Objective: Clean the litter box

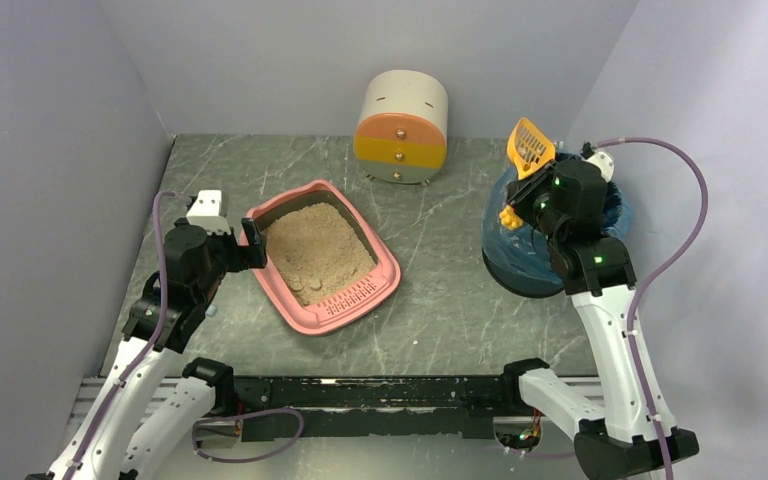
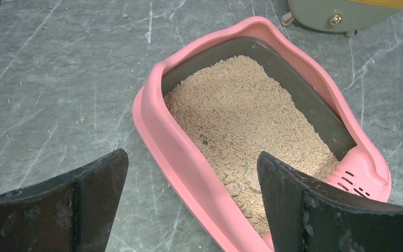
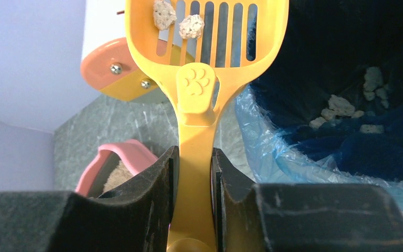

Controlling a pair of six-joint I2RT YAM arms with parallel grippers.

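Observation:
The pink litter box (image 1: 387,264) with beige litter lies left of the table's middle. Several clumps sit in the litter near its slotted ledge (image 2: 354,178). My left gripper (image 1: 252,246) stands open above the box's left rim (image 2: 152,105), touching nothing; in the left wrist view the left gripper (image 2: 191,155) hovers well above the box. My right gripper (image 3: 194,157) is shut on the handle of a yellow slotted scoop (image 3: 204,79). The scoop (image 1: 530,146) is held up beside the bin, with two clumps (image 3: 163,14) on its slots.
A round bin with a blue liner (image 1: 520,262) stands at the right; pale clumps (image 3: 341,107) lie inside it. A cream-and-orange round drawer unit (image 1: 401,125) stands at the back centre. Walls close in on the left, back and right.

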